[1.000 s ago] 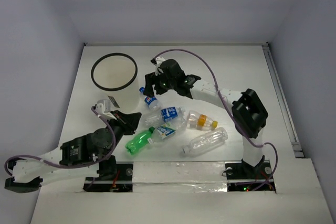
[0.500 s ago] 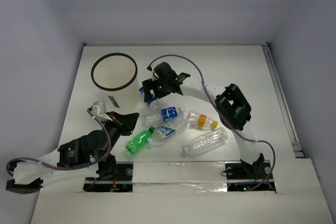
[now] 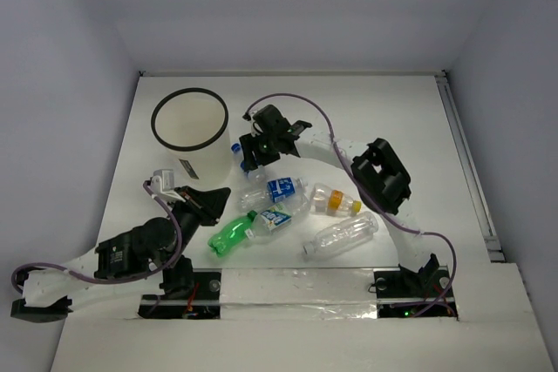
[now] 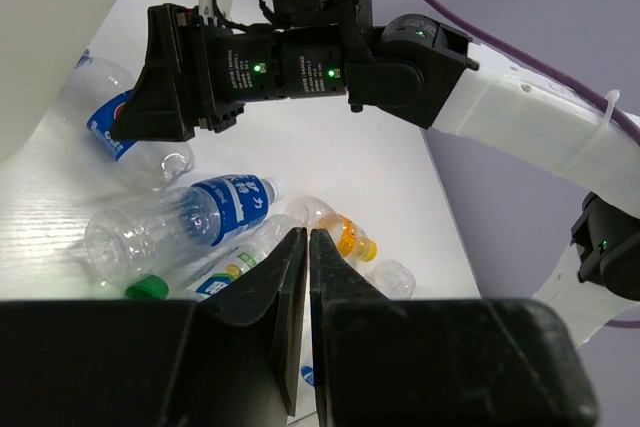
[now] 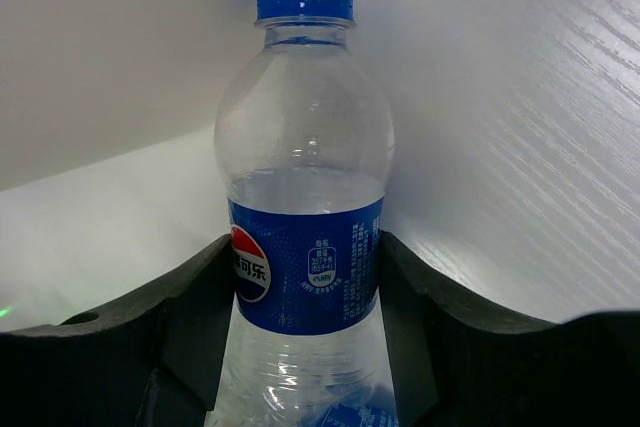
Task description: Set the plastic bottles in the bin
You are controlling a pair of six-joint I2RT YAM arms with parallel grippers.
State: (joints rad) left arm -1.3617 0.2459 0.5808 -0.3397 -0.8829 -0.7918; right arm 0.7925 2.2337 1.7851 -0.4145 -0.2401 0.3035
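The bin (image 3: 158, 125) stands open-mouthed at the far left of the table (image 3: 392, 111), and I place everything by it. None of the bottles is in it, as far as the overhead view shows.

Near the bin on its side toward me, my left tool (image 4: 308, 239) hangs with its two fingers pressed flat together and nothing between them. I judge that it sits there shut and low so that the lane beside the bin is free for the other arm.

Near the bin's front-right, toward me, the green bottle (image 3: 228, 234) lies on its side, touching a clear bottle with a green-and-blue label (image 3: 272, 218).

Just beside the bin's right wall lies the blue-capped cola bottle (image 5: 305, 147), cap pointing at the bin. My right tool (image 5: 302, 252) straddles it at the label, one dark finger (image 5: 190, 297) on each flank, the gap between them as wide as the bottle. The fingers look to be touching the label, but I cannot tell whether they are squeezing it or only framing it. I take it at the label because the body there is straight and wide, and because this bottle is the closest one to the bin.

Farther right of the bin, a second blue-labelled bottle (image 3: 277, 191), an orange-labelled bottle (image 3: 334, 201) and a large clear bottle (image 3: 342, 234) lie loose on their sides, well apart from the bin and waiting their turn.
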